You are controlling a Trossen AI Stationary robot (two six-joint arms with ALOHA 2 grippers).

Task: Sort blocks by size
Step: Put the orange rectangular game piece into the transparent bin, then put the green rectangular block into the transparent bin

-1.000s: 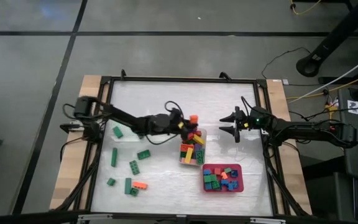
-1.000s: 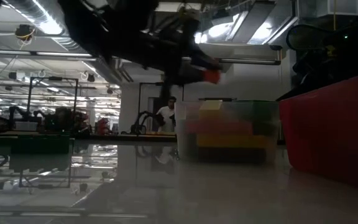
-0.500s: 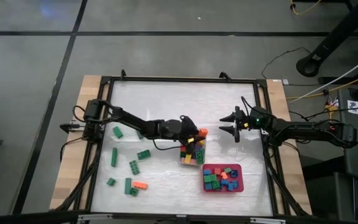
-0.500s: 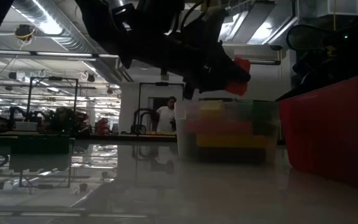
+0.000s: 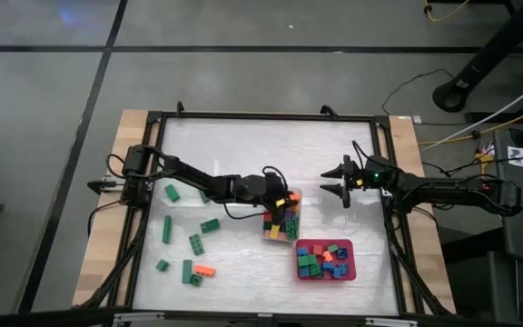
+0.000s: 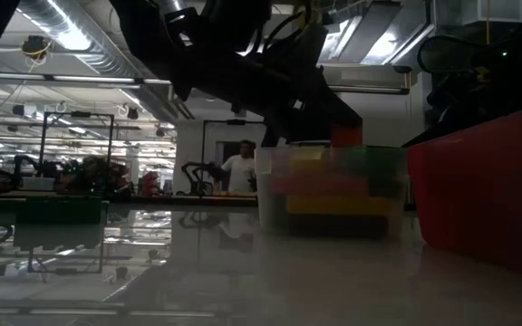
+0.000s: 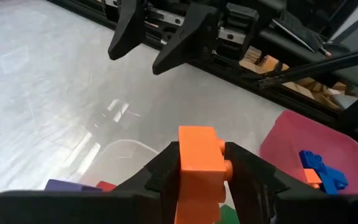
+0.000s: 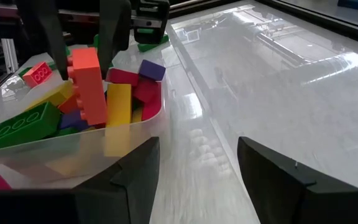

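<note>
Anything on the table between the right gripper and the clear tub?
No. In the high view, only bare table separates the right gripper from the clear tub; the right wrist view agrees.

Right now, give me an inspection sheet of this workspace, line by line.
Surface: pale table, black frame around it.
Job's things: clear tub heaped with long blocks; red tray of short blocks; green blocks loose on the left.
Clutter: nothing seen.
Grippers: left pincer above the tub, an orange block upright between its fingers; right pincer open, waiting over the table's right side.
Cables: wires on the floor beyond the right edge.
Surroundings: a person standing far back in the room.
</note>
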